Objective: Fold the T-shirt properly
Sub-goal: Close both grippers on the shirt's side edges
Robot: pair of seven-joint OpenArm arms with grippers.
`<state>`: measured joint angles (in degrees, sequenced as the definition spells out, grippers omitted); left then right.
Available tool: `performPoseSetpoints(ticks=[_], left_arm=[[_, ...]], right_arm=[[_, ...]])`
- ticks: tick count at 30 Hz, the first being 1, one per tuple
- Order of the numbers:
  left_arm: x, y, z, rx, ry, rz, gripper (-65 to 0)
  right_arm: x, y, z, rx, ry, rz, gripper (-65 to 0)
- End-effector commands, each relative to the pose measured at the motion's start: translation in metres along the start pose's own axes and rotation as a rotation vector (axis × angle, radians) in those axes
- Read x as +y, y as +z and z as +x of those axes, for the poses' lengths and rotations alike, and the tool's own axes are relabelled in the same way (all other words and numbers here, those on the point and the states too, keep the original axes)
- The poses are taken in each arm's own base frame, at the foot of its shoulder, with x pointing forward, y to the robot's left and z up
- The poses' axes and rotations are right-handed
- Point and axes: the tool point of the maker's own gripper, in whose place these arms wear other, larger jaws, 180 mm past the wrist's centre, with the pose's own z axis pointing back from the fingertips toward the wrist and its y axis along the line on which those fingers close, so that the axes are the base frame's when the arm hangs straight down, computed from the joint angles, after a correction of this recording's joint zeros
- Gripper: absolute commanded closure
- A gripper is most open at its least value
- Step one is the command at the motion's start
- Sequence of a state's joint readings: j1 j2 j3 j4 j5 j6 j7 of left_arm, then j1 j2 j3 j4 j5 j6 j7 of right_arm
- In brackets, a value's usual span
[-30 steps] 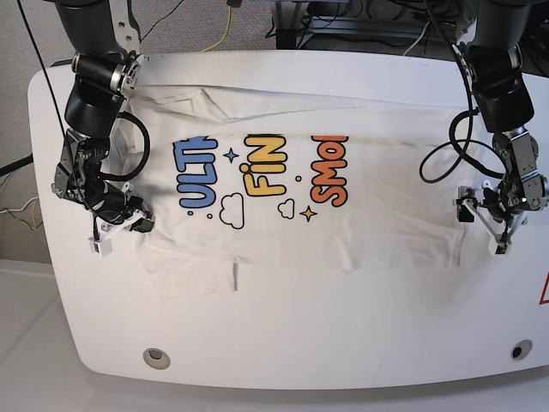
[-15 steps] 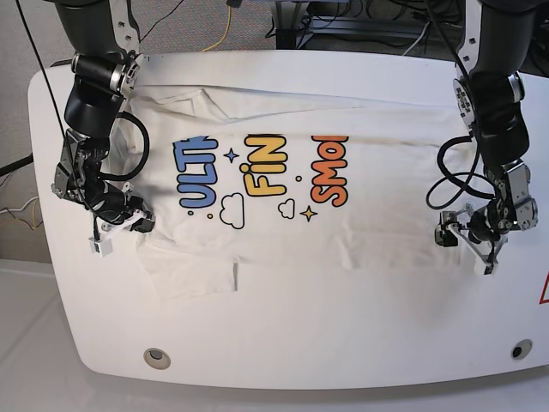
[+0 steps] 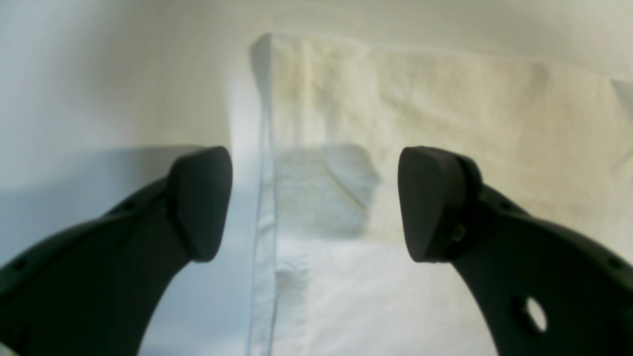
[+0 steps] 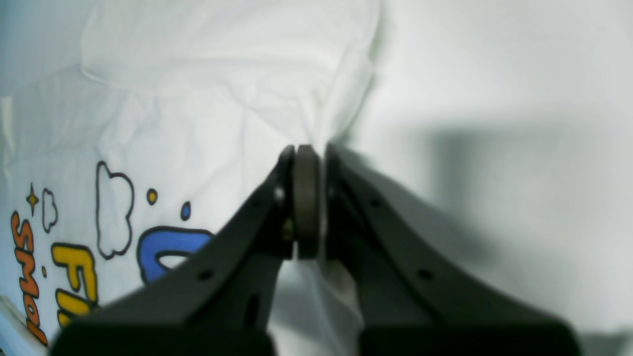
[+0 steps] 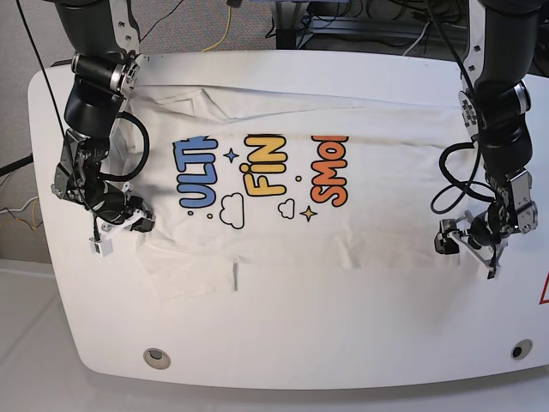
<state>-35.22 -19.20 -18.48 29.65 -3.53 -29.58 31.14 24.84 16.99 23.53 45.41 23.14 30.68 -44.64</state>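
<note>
Presently the T-shirt (image 5: 283, 202) is spread flat across the middle of the tabletop (image 5: 343, 343), its printed chest facing up, one end reaching toward the left edge and the other toward the right edge. The left gripper (image 5: 463, 243) is held low over the shirt's corner nearest the right edge, with its jaws spread wide; in the left wrist view the stitched hem (image 3: 264, 237) is seen running between the two dark fingertips (image 3: 203, 202), and nothing is clasped. The right gripper (image 5: 120, 230) is set at the shirt's opposite end, near the left edge. Its jaws are pressed together, and in the right wrist view white cloth (image 4: 316, 291) is seen bunched directly at them; whether cloth is actually pinched cannot be told.
</note>
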Motion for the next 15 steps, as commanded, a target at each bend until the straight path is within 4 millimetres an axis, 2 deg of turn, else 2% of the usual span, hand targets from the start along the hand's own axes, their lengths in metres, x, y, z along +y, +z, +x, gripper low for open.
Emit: performPoseSetpoints(ticks=[1, 13, 15], left_arm=[[0.001, 0.001, -0.004, 0.037, -0.012, 0.005, -49.9], [-0.004, -0.004, -0.014, 0.057, -0.003, -0.010, -49.3], [-0.011, -0.004, -0.011, 0.055, -0.008, -0.038, -49.3]], right_arm=[[-0.003, 0.005, 0.010, 0.000, 0.026, -0.016, 0.0], [-0.005, 0.005, 0.003, 0.021, 0.022, -0.019, 0.0], [-0.004, 0.005, 0.004, 0.026, 0.028, -0.018, 0.0]])
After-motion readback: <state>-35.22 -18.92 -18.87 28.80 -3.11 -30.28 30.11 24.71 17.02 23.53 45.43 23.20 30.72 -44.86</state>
